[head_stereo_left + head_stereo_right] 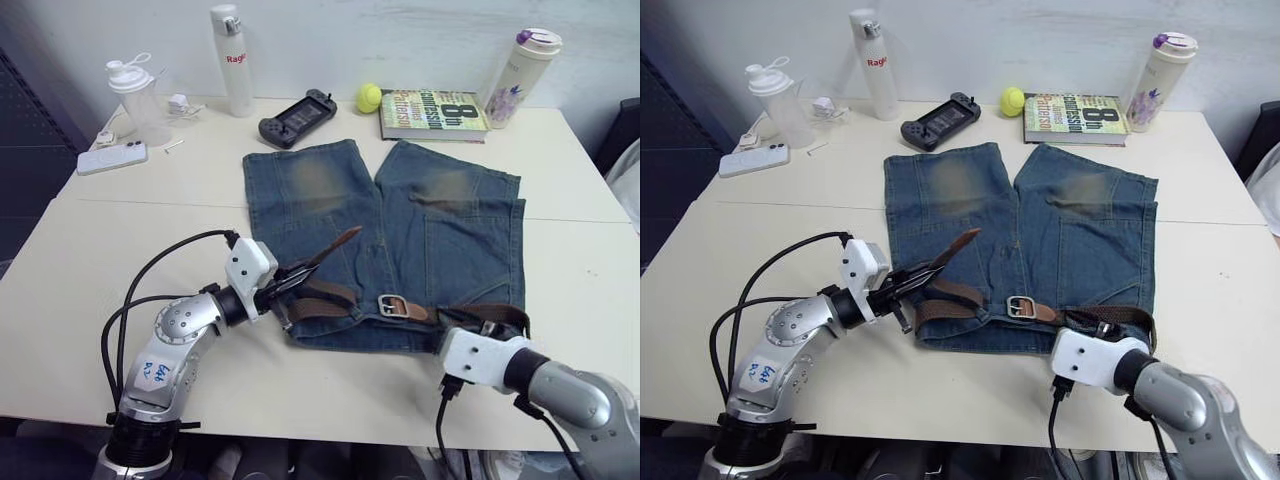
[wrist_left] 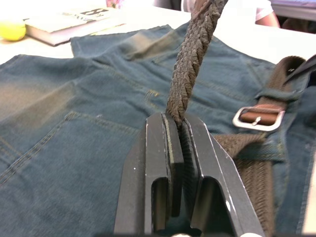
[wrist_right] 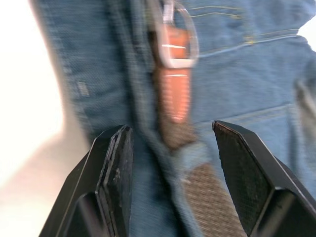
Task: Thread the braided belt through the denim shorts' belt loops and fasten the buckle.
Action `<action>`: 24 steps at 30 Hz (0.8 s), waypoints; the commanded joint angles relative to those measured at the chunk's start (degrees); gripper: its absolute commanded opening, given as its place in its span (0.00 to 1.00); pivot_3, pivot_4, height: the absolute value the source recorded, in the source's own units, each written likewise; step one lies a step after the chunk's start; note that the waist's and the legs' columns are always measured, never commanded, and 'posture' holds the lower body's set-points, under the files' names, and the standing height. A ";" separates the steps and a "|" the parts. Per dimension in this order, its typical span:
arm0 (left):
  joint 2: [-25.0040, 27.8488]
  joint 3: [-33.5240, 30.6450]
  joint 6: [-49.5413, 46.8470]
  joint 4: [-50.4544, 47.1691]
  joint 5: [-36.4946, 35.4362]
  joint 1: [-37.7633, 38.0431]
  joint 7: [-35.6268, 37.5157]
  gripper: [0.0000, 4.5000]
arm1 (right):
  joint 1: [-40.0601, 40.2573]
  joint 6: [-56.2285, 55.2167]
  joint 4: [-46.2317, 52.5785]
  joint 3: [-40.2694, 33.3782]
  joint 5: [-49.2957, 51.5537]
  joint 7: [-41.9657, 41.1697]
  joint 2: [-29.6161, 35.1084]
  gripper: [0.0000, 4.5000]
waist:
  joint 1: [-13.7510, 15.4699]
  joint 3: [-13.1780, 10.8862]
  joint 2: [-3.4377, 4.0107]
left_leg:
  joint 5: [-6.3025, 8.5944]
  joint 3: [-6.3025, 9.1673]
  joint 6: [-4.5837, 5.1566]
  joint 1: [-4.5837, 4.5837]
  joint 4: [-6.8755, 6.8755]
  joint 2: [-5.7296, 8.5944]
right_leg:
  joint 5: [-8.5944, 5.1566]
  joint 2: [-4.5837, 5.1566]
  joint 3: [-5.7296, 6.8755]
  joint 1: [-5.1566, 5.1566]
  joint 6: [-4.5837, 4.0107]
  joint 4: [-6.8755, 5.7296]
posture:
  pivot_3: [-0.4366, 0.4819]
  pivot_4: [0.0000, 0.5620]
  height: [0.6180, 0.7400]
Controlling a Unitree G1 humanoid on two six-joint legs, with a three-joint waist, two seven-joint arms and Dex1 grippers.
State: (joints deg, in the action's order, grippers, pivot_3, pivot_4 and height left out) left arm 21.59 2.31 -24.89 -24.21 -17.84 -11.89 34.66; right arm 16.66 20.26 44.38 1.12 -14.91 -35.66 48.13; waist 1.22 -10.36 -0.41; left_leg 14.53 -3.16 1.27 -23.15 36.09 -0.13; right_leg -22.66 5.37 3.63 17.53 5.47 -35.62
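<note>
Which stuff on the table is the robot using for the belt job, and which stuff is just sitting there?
For the job:
- braided belt, its free end pinched in the left tool
- denim shorts
- buckle
- right tool, open over the belt

Just lying about:
- book
- tennis ball
- game controller
- phone
- white bottle
- shaker cup
- floral bottle

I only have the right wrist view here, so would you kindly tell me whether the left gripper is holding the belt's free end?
Observer: Yes, the left gripper is shut on the braided belt, near its free end.
Operator: Thank you. Where does that end point?
Observer: It rises off the denim shorts, slanting up and away from the robot.
Operator: And where is my right gripper on the table?
Observer: The right gripper is open over the waistband, on the robot's right of the buckle.
</note>
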 commanded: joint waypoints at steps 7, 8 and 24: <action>1.46 -0.84 0.08 -1.43 -1.11 -0.56 0.68 0.00 | -3.40 2.10 -1.80 4.41 -7.56 5.73 -8.05 0.61 | 0.03 0.01 -0.01 | -0.01 0.00 -0.06 0.01 -0.05 0.00 | 0.00 -0.02 0.00 0.03 0.00 0.01 | 0.48 0.27 1.00; 1.63 -0.79 0.12 -1.50 -1.15 -0.47 0.72 0.00 | -3.55 2.29 -1.92 4.59 -8.00 5.96 -8.73 0.61 | 0.05 0.01 -0.01 | -0.01 0.01 -0.06 0.00 -0.04 -0.01 | 0.00 -0.03 0.00 0.03 0.00 0.01 | 0.48 0.27 1.00; 7.63 13.73 -3.67 7.10 10.90 -9.74 4.78 0.00 | -11.20 12.65 3.01 7.31 -6.34 1.08 -14.51 0.02 | -0.06 0.02 0.00 | 0.00 -0.01 -0.10 0.01 -0.07 0.04 | -0.01 -0.02 -0.01 0.07 -0.01 -0.05 | 0.48 0.27 1.00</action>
State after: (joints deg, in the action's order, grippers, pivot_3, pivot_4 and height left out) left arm 27.85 13.54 -27.05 -16.09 -8.31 -20.97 37.38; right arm 7.16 31.56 43.39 8.56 -21.78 -33.77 34.08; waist 1.15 -10.35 -0.40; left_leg 14.53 -3.19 1.17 -23.15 36.00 -0.10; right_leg -22.67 5.34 3.59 17.64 5.47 -35.67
